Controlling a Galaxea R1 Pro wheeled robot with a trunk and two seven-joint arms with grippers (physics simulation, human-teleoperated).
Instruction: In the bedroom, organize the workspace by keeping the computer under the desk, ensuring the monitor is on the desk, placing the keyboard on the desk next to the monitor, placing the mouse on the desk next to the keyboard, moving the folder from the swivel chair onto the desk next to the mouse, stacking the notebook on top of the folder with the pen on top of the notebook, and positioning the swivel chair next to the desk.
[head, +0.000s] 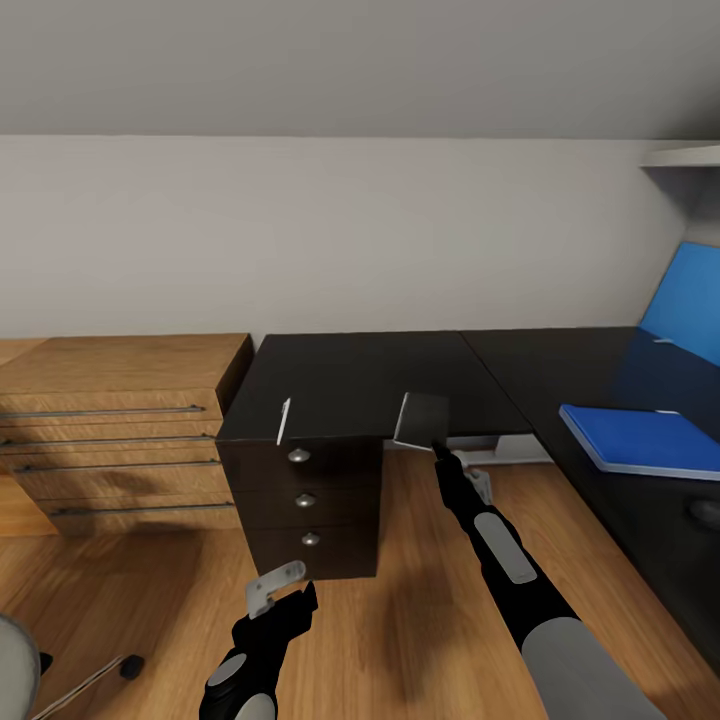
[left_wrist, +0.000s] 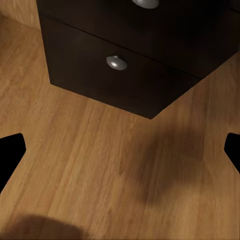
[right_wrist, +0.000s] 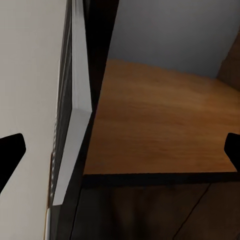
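Observation:
The black desk (head: 370, 375) runs from the middle to the right. On its right wing lies the blue folder (head: 640, 438), with the dark mouse (head: 705, 512) just nearer. The white pen (head: 283, 420) stands tilted at the desk's front edge. The dark grey notebook (head: 422, 418) overhangs that edge, tilted; its white page edge (right_wrist: 75, 125) shows close by. My right gripper (head: 440, 452) (right_wrist: 120, 155) is right below the notebook, open. My left gripper (head: 285, 595) (left_wrist: 120, 155) hangs open over the floor before the drawers. The swivel chair (head: 12, 665) peeks in at the lower left.
A dark drawer unit (head: 305, 500) (left_wrist: 125, 65) with round knobs stands under the desk's left end. A light wooden drawer chest (head: 115, 430) sits left of it against the wall. The monitor's blue screen rises at the far right. Wooden floor (head: 400, 620) lies between my arms.

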